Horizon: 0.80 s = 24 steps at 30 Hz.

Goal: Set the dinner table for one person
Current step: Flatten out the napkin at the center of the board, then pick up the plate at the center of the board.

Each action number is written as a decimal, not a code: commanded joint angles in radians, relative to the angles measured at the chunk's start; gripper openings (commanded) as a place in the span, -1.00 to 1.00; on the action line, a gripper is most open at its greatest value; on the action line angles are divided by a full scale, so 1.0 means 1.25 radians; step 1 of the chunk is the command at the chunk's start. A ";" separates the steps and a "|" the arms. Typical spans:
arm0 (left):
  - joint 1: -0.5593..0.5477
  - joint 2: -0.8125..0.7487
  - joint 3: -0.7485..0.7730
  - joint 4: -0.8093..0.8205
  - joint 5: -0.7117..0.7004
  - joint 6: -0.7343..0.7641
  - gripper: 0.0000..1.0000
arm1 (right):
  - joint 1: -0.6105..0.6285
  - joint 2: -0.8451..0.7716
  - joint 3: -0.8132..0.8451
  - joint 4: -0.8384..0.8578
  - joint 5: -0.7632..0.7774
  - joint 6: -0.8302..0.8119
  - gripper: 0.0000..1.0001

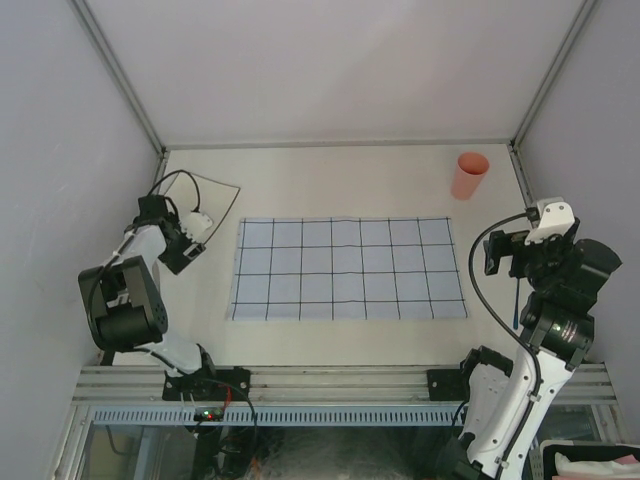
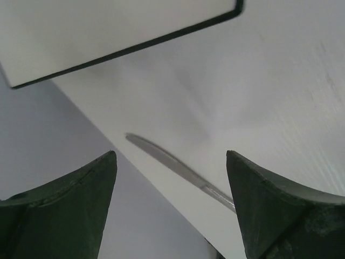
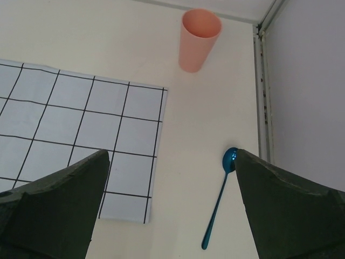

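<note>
– Left gripper [image 2: 171, 155], fingers spread wide and holding nothing, hangs low over the dinner table [image 1: 330, 180]. What lies under it?
– A silver knife [image 2: 183, 171], flat on the table's left margin, close beside the pale wall [image 2: 48, 124]. It shows in the gap between the fingers, touched by neither. Just beyond it sits a white plate with a dark rim [image 2: 108, 21].

– And the table itself?
– Off-white, it runs from the arms' bases to the far wall, with grey rails [image 1: 340, 144] along its edges. At its middle lies a light-blue cloth with a dark grid [image 1: 350, 268], flat, with its long side running left to right.

– The right side?
– Right gripper [image 3: 172, 152], jaws likewise wide apart and empty, is raised near the table's right edge, just off the cloth's right end. Below it a blue spoon [image 3: 218, 202] lies on bare table between the cloth and the right rail, its bowl pointing away from the arms.

– Anything farther out?
– A pink cup [image 1: 470, 175] stands upright, mouth up, in the far right corner. It is beyond the cloth's far right corner and apart from it.
</note>
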 commanded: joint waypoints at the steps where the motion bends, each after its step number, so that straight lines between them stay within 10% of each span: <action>1: 0.007 0.034 0.036 -0.034 0.097 0.128 0.71 | 0.000 -0.008 -0.002 -0.024 0.014 -0.018 0.99; 24: 0.010 0.130 0.014 0.075 0.076 0.368 0.89 | 0.002 -0.011 -0.001 -0.020 0.014 0.074 0.99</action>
